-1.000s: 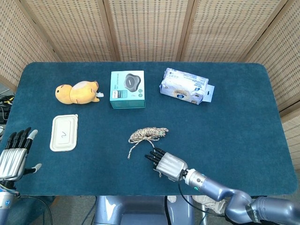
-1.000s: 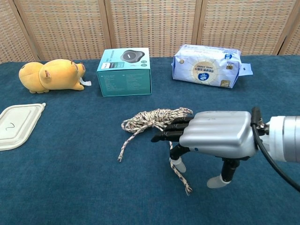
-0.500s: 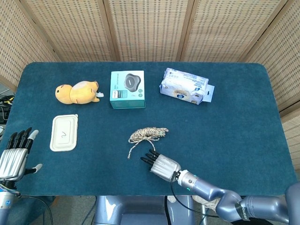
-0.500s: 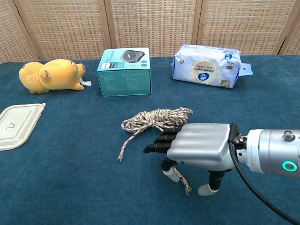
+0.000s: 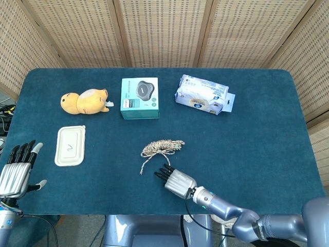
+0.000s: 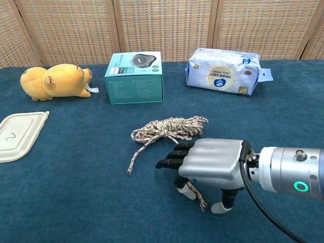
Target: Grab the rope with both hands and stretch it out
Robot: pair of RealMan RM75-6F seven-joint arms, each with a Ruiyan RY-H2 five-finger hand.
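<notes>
The rope (image 5: 162, 146) is a speckled beige bundle at the table's middle front; in the chest view the rope (image 6: 169, 127) sends one loose tail left and forward. A second tail runs under my right hand (image 6: 210, 164) and ends near the front edge. In the head view my right hand (image 5: 175, 180) lies palm down just in front of the bundle. Its fingers (image 6: 172, 156) are stretched out and apart, holding nothing, and its thumb tip rests beside the tail. My left hand (image 5: 15, 172) hovers at the table's front left edge with fingers spread and empty, far from the rope.
A yellow plush toy (image 5: 82, 101), a teal box (image 5: 139, 98) and a pack of wipes (image 5: 203, 95) line the far side. A white lidded container (image 5: 70, 146) lies at the left, between my left hand and the rope.
My right hand has drawn back a little toward the front edge and to the left, sinking lower over the rope's tail. The left hand and the rope bundle have stayed in place.
</notes>
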